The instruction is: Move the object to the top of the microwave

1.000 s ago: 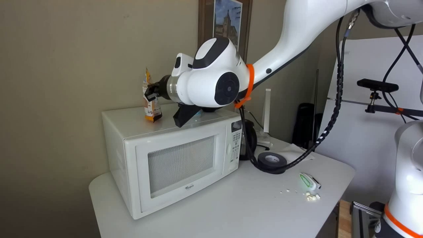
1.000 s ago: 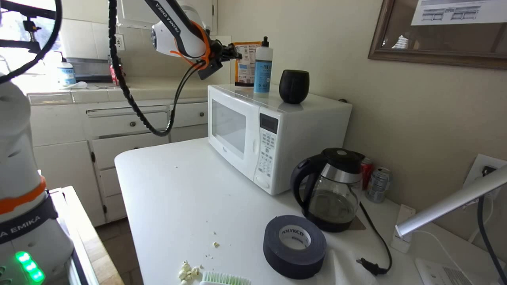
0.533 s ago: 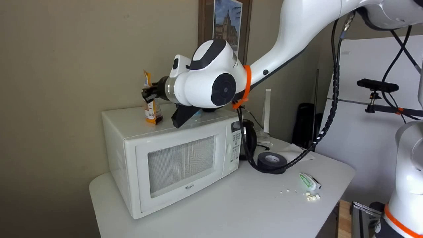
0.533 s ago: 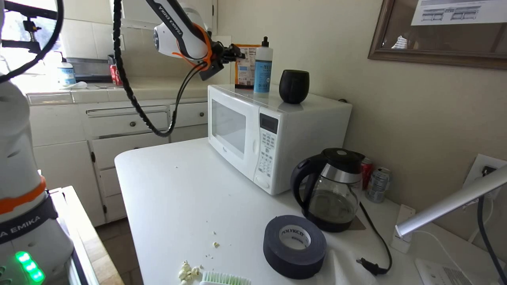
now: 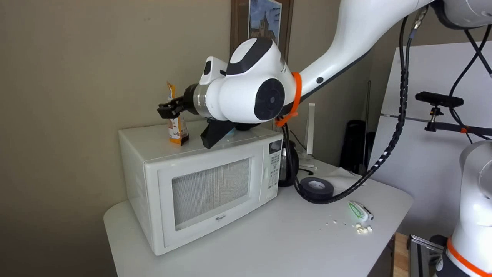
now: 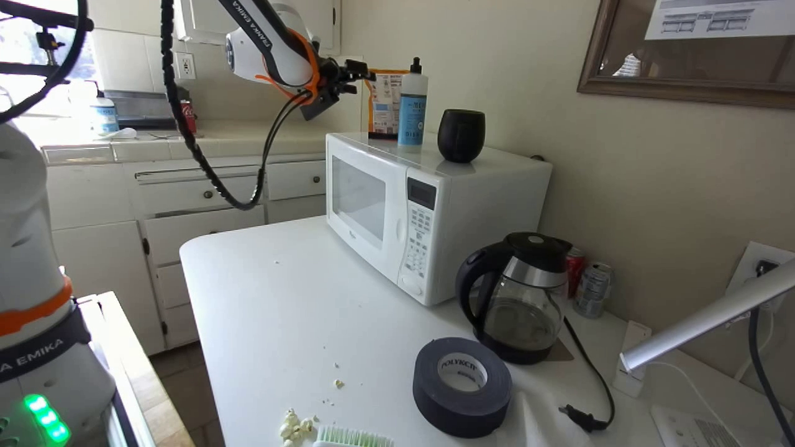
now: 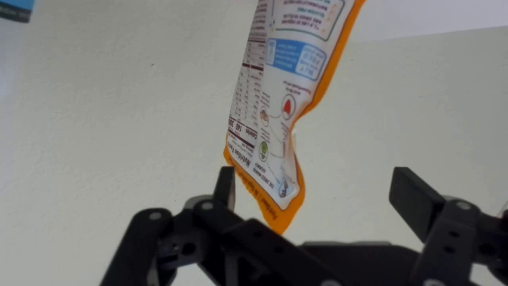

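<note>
Since the dried-mango pouch (image 7: 274, 107) stands roughly upright on top of the Whirlpool microwave (image 5: 211, 192), the move itself looks complete. The gripper (image 7: 314, 174), near the pouch's upper end, has its jaws spread wide with nothing held between them; all that seems left is backing away without toppling the pouch.

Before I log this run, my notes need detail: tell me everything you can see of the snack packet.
The snack packet has orange edges and a white printed face with a nutrition table and a blue panel. It looks like flexible plastic, creased along one edge. It stands roughly upright, its bottom resting on top of the microwave. The open gripper is close to its upper end; whether they touch, I cannot tell.
</note>
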Controlling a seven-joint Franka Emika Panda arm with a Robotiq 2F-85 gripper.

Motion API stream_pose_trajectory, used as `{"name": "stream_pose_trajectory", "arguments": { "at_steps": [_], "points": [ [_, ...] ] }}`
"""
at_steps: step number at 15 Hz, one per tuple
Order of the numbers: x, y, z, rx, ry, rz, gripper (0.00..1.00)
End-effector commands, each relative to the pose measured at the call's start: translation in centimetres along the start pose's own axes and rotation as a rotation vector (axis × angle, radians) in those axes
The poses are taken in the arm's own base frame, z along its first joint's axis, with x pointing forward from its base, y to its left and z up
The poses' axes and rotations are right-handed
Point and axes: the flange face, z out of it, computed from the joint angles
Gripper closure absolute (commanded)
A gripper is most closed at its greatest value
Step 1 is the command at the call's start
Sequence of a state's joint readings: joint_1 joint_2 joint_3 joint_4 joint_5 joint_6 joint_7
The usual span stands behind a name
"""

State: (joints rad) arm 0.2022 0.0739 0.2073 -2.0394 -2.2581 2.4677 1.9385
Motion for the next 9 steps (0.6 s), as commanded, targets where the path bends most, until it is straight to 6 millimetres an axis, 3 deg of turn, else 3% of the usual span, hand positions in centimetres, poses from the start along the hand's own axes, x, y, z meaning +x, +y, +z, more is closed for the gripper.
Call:
{"name": "stream_pose_trajectory", "arguments": {
  "at_steps": [1, 7, 8, 9],
  "points": [
    [-1.7, 3.2, -5.7, -0.122, -0.080, 0.019, 0.00],
    [-3.6, 7.9, -14.4, -0.332, -0.249, 0.023, 0.00],
    [-2.8, 6.4, -10.5, -0.279, -0.217, 0.030, 0.00],
    [-2.9, 7.0, -11.9, -0.303, -0.228, 0.028, 0.00]
  ]
}}
